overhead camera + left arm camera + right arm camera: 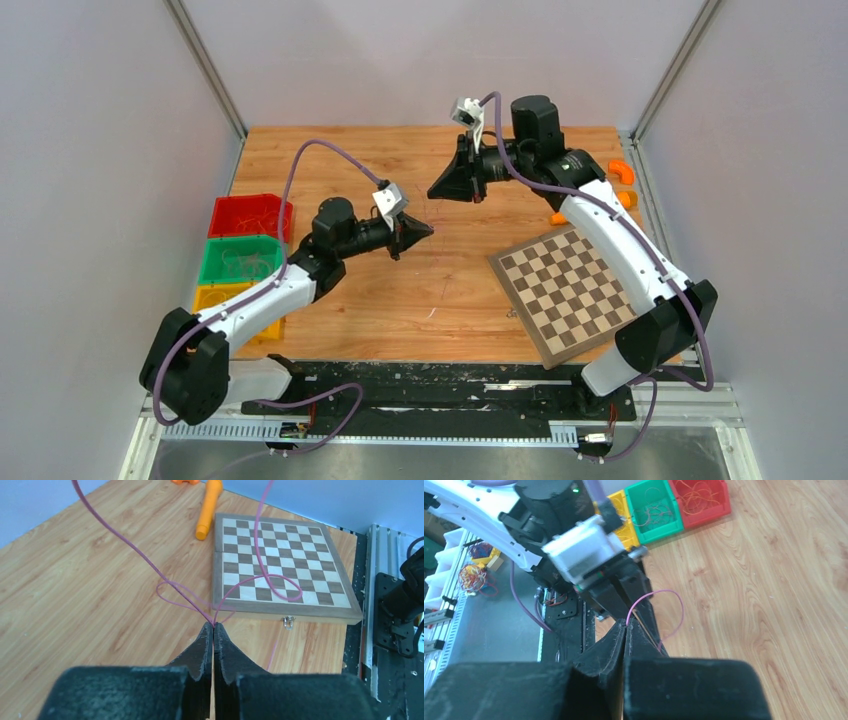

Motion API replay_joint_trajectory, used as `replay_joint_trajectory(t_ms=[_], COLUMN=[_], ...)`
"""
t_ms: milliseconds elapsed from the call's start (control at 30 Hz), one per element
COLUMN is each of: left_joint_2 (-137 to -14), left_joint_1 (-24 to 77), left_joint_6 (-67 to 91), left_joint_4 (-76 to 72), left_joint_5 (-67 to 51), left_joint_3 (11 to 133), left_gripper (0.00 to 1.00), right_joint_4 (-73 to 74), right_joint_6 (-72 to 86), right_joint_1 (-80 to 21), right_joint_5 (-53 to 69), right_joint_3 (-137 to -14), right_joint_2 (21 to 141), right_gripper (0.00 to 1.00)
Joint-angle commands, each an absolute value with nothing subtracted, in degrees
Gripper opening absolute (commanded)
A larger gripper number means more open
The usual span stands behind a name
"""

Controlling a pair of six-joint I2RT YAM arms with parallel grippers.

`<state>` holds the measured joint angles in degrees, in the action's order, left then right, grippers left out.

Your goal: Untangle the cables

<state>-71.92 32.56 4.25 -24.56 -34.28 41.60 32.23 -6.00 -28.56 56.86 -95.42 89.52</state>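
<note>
Top view: the left pincer (428,231) and the right pincer (434,191) are held raised over a wooden table (400,300), tips brought near each other, apparently so that one strand can be worked between them. The strand is too thin to be made out here. A red bin (250,215), a green bin (242,260) and a yellow bin (212,297) are lined up well behind the left pincer. A chessboard (565,295) lies below the right arm. Pale walls enclose the table.

Left wrist view: the left pincer's jaws are pressed together on a thin pink-purple cable (125,541), which rises from the tips and loops in the air ahead of them, over the chessboard. An orange tool (209,507) lies beyond.

Right wrist view: the right pincer's jaws are likewise closed on the cable. A short arch of it curves just ahead of the tips, beside the left pincer. This is judged a two-point hold for drawing a loop apart.
</note>
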Motion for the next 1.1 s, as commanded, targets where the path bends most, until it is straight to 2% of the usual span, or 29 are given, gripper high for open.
replay_joint_trajectory(t_ms=[0,267,367,467,633,700,733,833,933,1067], left_joint_2=[-66.9,-62.2,-61.1,-58.9,-54.5,-53.6,-53.4,-52.6,-51.8,-51.0], left_joint_1=[32.4,30.8,29.9,27.8,21.4,19.8,19.2,17.7,14.1,5.9], left_joint_6=[5.1,6.4,7.1,7.8,8.0,7.9,8.0,7.4,4.5,-3.5], left_joint_4=[-23.4,-17.7,-17.0,-12.2,-3.5,-1.0,0.5,4.8,13.1,27.1], left_joint_5=[-33.6,-37.3,-39.7,-41.5,-42.7,-42.4,-42.3,-41.7,-40.6,-39.7], left_joint_3=[42.6,41.8,43.6,46.7,52.6,54.2,55.3,57.3,60.5,65.3], left_gripper=[0.0,0.0,0.0,0.0,0.0,0.0,0.0,0.0,0.0,0.0], right_joint_4=[29.1,26.0,25.9,26.1,26.3,26.4,26.4,26.5,27.1,27.3], right_joint_6=[-3.5,-0.3,-0.4,-2.8,-4.5,-4.5,-4.7,-4.2,-3.7,-4.1], right_joint_1=[-24.7,-22.6,-22.5,-22.3,-23.4,-25.6,-27.3,-29.4,-28.3,-25.7], right_joint_5=[57.6,62.4,61.2,56.5,57.6,58.2,58.4,59.5,58.3,56.2], right_joint_3=[-94.9,-91.9,-91.6,-87.6,-79.3,-77.3,-76.8,-77.2,-79.1,-79.2], right_joint_2=[87.4,87.2,87.1,86.4,87.7,88.6,88.9,90.0,90.4,88.9], right_gripper=[0.0,0.0,0.04,0.13,0.1,0.13,0.2,0.55,0.75,0.95])
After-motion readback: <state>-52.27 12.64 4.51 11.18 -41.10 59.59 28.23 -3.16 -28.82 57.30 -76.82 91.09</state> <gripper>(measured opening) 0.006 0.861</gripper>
